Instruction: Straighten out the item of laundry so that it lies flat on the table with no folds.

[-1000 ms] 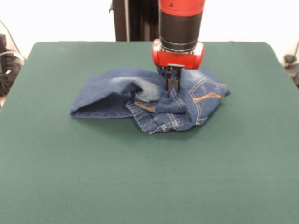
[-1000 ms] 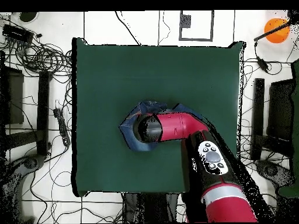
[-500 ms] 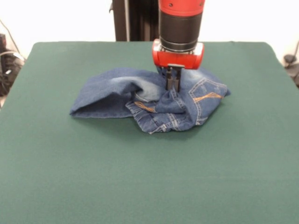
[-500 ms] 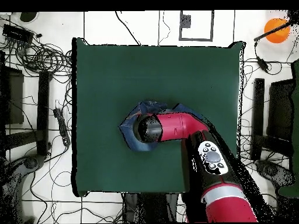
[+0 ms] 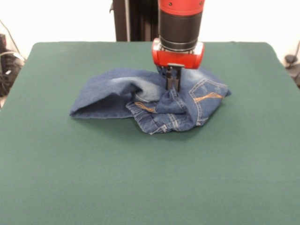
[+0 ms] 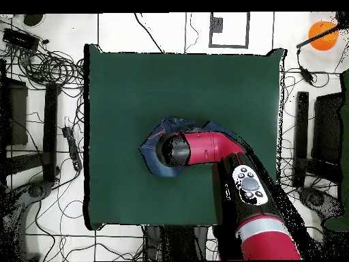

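front view: hand (image 5: pixel 173 84) pinched shut on a raised fold of the jeans (image 5: pixel 140 98), it seems.
jeans: crumpled blue denim, faded patches, orange stitching, heaped mid-counter.
counter (image 5: pixel 150 178): dark green felt, rounded corners.
overhead view: arm (image 6: pixel 204 149) covers the jeans; cables (image 6: pixel 41 65) on pale floor.

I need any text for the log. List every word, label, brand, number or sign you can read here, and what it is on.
None can be read.
The jeans show only orange stitching, no legible label.
The gripper and the red arm carry buttons but no readable marks.
The table is plain green.
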You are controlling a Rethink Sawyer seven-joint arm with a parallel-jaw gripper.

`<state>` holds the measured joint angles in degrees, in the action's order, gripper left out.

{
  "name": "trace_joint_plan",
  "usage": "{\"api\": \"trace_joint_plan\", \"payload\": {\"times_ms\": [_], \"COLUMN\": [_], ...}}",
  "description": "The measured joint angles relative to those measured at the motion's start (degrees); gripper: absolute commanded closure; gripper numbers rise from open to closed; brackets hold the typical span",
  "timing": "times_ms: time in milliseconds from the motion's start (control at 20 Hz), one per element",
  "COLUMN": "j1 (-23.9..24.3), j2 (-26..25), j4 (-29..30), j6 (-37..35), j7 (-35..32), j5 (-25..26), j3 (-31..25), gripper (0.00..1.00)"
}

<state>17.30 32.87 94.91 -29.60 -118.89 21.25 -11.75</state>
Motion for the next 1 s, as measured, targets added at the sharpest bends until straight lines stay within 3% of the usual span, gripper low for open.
{"api": "trace_joint_plan", "payload": {"times_ms": [1000], "j1": [0.1], "j2": [6.2], "j4": [-0.1], "j6": [-11.9], "j7": [0.0], "j5": [-2.9], "j3": [0.0], "gripper": [1.00]}}
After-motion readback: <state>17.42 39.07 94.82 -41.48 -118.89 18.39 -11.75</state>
